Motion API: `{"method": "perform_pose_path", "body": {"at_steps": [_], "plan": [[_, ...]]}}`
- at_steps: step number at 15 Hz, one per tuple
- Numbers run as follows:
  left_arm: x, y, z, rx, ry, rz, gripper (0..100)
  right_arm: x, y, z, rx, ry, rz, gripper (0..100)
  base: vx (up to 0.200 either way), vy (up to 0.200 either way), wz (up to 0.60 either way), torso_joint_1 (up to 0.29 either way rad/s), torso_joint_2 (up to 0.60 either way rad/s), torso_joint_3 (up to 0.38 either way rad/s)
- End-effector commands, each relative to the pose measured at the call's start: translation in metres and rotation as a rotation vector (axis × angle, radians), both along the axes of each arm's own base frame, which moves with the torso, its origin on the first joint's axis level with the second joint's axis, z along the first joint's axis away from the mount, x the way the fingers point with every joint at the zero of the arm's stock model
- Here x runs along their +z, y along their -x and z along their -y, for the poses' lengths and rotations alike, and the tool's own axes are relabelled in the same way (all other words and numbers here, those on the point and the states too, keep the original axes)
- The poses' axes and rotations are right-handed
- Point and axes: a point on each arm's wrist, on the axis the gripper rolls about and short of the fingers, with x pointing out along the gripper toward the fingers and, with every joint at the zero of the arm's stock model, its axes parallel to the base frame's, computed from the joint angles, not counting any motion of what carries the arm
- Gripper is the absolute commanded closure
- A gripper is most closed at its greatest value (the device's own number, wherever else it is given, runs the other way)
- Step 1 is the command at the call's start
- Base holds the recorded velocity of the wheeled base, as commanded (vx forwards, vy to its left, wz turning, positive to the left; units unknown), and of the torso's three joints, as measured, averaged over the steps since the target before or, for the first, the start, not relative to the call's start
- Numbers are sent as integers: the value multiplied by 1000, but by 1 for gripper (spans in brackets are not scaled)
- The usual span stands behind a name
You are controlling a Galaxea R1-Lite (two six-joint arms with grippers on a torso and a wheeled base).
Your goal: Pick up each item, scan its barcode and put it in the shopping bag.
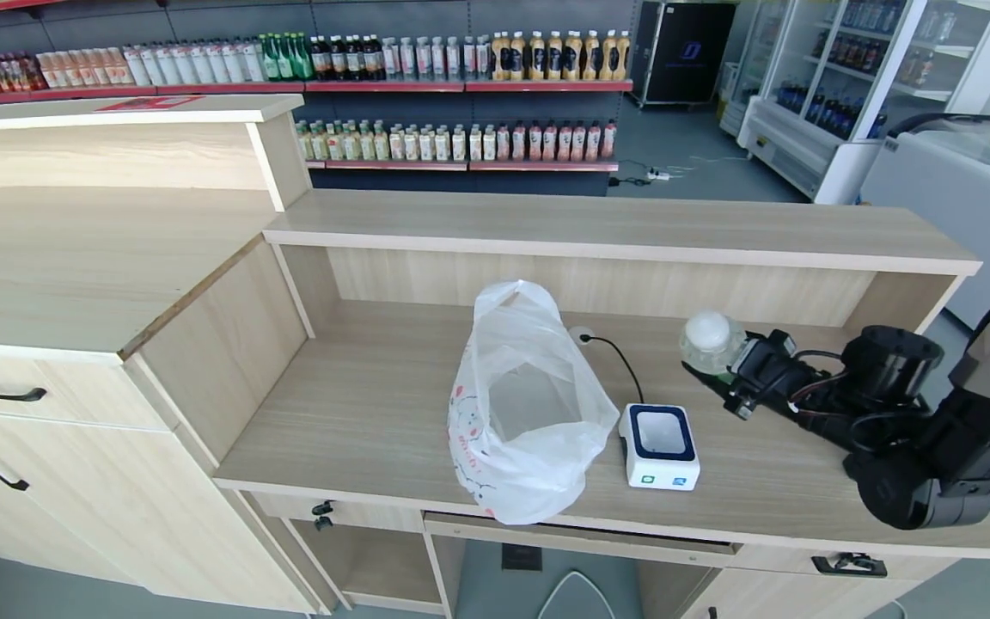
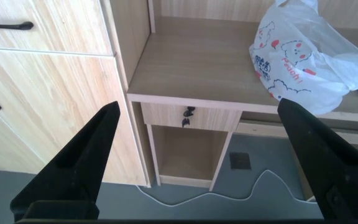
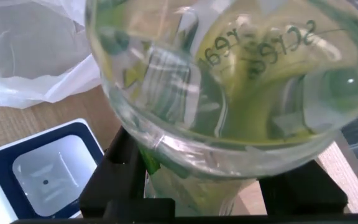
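Note:
My right gripper [image 1: 725,371] is shut on a clear bottle [image 1: 710,340] with a green label, held above the right part of the counter, just right of and behind the scanner. In the right wrist view the bottle [image 3: 229,81] looms close over the gripper [image 3: 210,194]. The white scanner [image 1: 663,444] with its dark-rimmed window lies flat on the counter, also seen from the right wrist as the scanner [image 3: 45,174]. The white shopping bag [image 1: 522,404] stands open just left of it. My left gripper [image 2: 197,162] hangs open and holds nothing, high in front of the counter's left end.
A black cable [image 1: 620,357] runs from the scanner to the counter's back. A raised wooden ledge [image 1: 615,228] borders the back, and a taller cabinet [image 1: 108,258] with drawers stands on the left. A keyed drawer [image 2: 188,116] sits under the counter's front edge.

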Motion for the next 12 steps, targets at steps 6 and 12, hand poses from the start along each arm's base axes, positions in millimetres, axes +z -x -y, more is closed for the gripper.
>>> {"method": "perform_pose_path", "body": {"at_steps": [6,12], "plan": [[0,0,0,0,0,-1,0,-27,-25,-12,153,-58,-16,100,0,0,0,0,0,0],[0,0,0,0,0,-1,0,-36,-32,-14,229,-54,-20,100,0,0,0,0,0,0]]}}
